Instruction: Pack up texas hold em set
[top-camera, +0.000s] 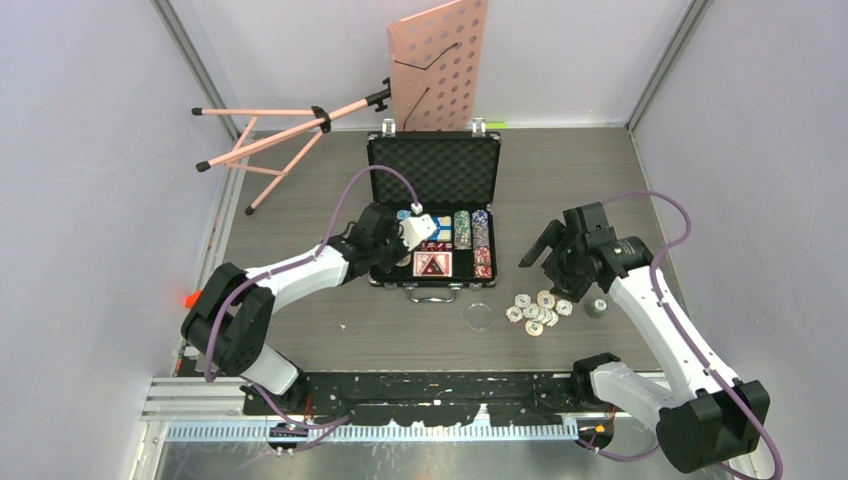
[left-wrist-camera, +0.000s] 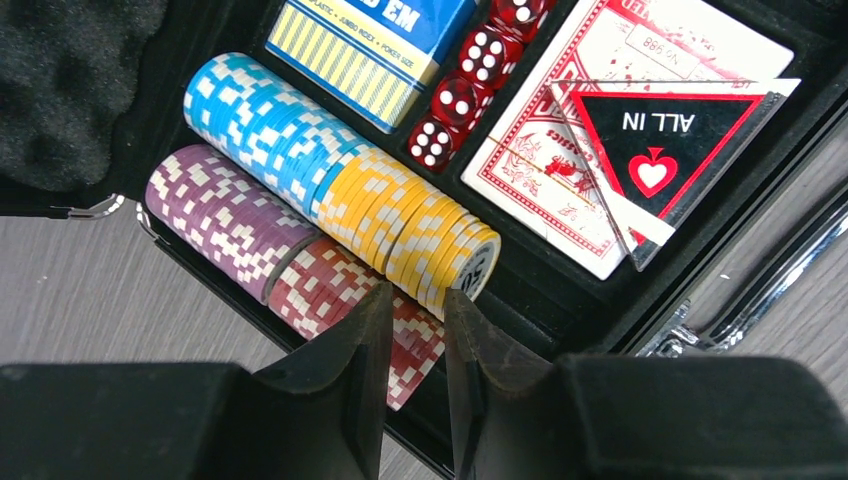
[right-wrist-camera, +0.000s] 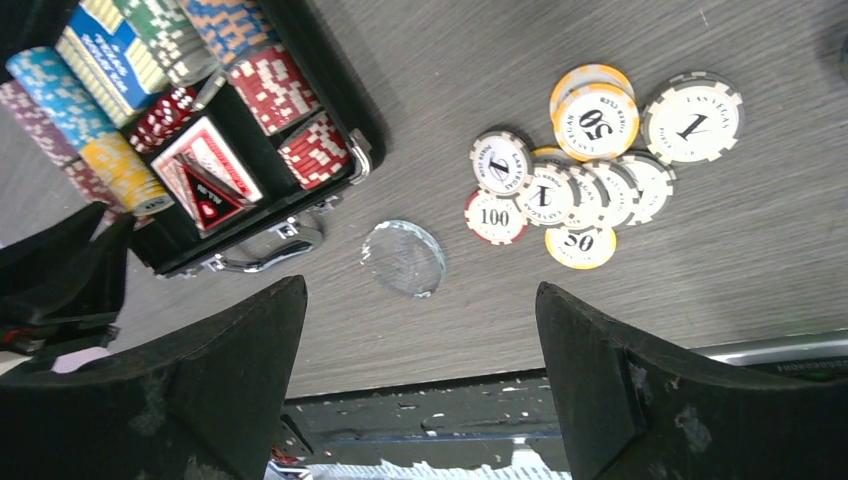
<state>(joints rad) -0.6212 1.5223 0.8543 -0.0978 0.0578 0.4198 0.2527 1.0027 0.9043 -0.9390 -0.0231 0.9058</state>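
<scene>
- Black briefcase (top-camera: 432, 168): lay open at the middle of the table (top-camera: 570, 190), foam-lined lid raised toward twelve o'clock, silver handle (top-camera: 432, 293) at six o'clock.
- Left gripper (left-wrist-camera: 415, 295): hung over the case's nine-o'clock side. Its fingers (left-wrist-camera: 350, 350) were parted by a narrow gap and grasped nothing. The overhead view hid that gap; both wrist views showed it.
- Chip rows, both wrist views: blue chips (left-wrist-camera: 265, 125) ran into yellow chips (left-wrist-camera: 420, 225) in one slot. Purple chips (left-wrist-camera: 225, 215) ran into red chips (left-wrist-camera: 340, 290) in the slot beside it, directly under the fingertips.
- Red dice (left-wrist-camera: 460, 95): lined up between a blue card box (left-wrist-camera: 365, 45) and a red-backed deck (left-wrist-camera: 540, 150). A black "ALL IN" triangle (left-wrist-camera: 665, 150) lay on that deck. From overhead the dice were too small to tell.
- Right gripper (right-wrist-camera: 420, 288): released, jaws spread wide and empty above the bare table.
- Loose chips (right-wrist-camera: 580, 170): in an overlapping cluster on the table, at four o'clock from the case. The figures 1, 50 and 100 on them were readable in the right wrist view alone.
- Clear disc (right-wrist-camera: 403, 257): flat on the table between handle and cluster, apart from both.
- Pink music stand (top-camera: 437, 65): at twelve o'clock behind the case, seen from overhead only.
</scene>
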